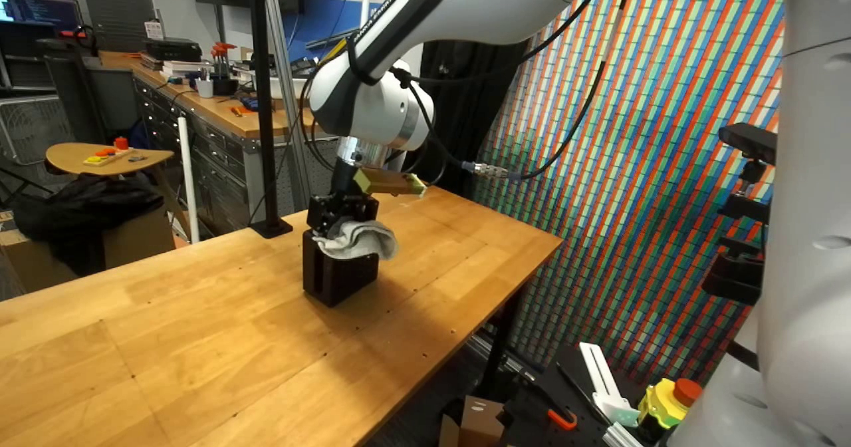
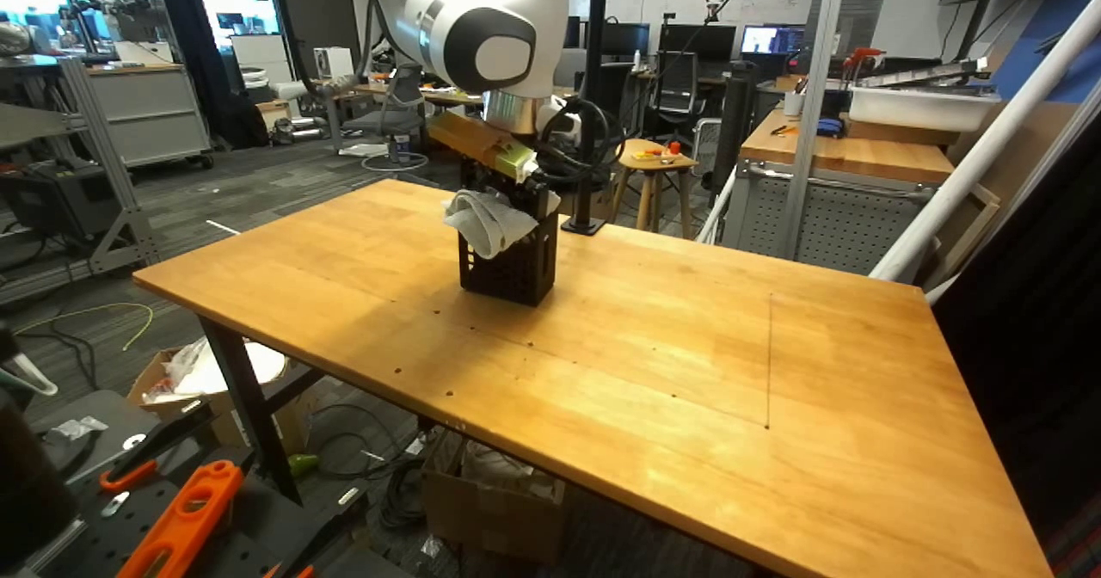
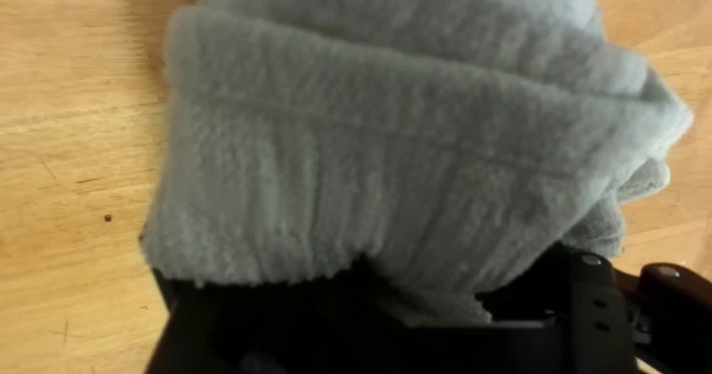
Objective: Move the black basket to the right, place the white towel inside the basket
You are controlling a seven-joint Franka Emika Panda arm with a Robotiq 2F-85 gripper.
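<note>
In an exterior view, flat tan wooden tabletop [image 2: 714,363] offers passage at four o'clock from the boxy black perforated basket [image 2: 516,275]; a straight black metal post [image 2: 595,66] blocks two.

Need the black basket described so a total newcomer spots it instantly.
Start at the wooden table with the white robot arm above it. Directly under the arm's low end stands the black basket. Unlike the slim black post nearby or the pale cloth towel hanging over its rim, it is boxy with perforated sides.
</note>
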